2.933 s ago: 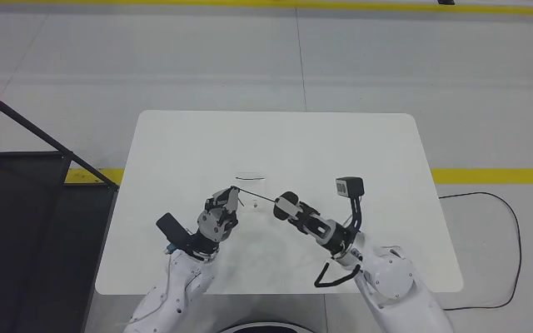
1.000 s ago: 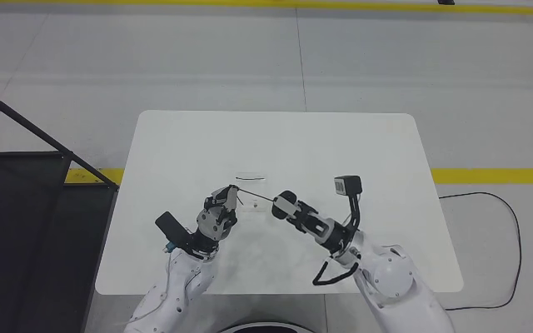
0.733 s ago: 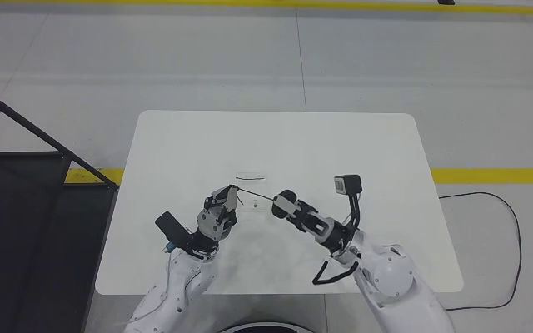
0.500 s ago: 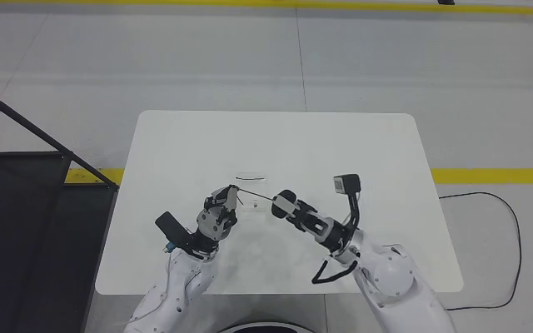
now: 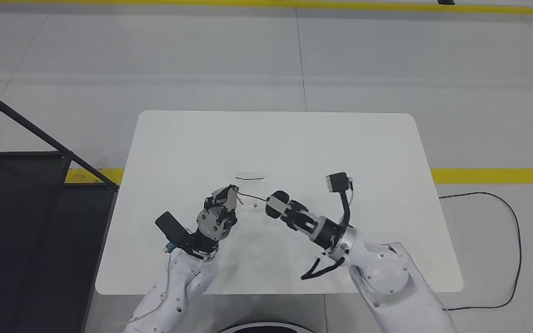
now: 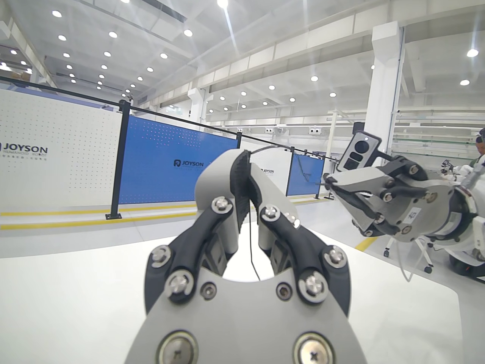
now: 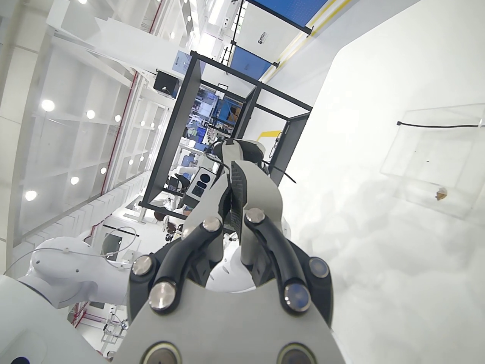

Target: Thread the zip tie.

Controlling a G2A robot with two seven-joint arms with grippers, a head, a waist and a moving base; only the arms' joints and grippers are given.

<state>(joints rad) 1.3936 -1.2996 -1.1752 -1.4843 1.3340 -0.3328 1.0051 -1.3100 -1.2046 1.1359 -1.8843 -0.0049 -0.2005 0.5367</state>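
Now the right end effector point(image 5: 273, 202) is closing in on the left end effector point(image 5: 223, 200). Over the last half second it has been sliding toward its partner, having barely stirred in the seconds before, and the stretch of zip tie point(image 5: 252, 195) showing between the two is getting shorter. The left end effector is staying where it was. Judging from that, the right one is probably feeding its end of the strap toward the end the left one is presenting, so the threading is looking under way but not finished. Whether the tip is already entering the head is too small to tell.

Both end effectors are pinching fully closed on the same tie. In the left wrist view the thin black strap is running between the left fingers point(image 6: 219, 187) and arching over their tips toward the right end effector, which is sitting just beside them.

Counting up: two end effectors, two zip ties, one clear tray point(image 7: 424, 160), one counter point(image 5: 358, 150). The held tie is hanging above the counter between the tips, and the spare zip tie point(image 7: 435, 126) is lying on the tray, a little beyond both end effectors, touching neither
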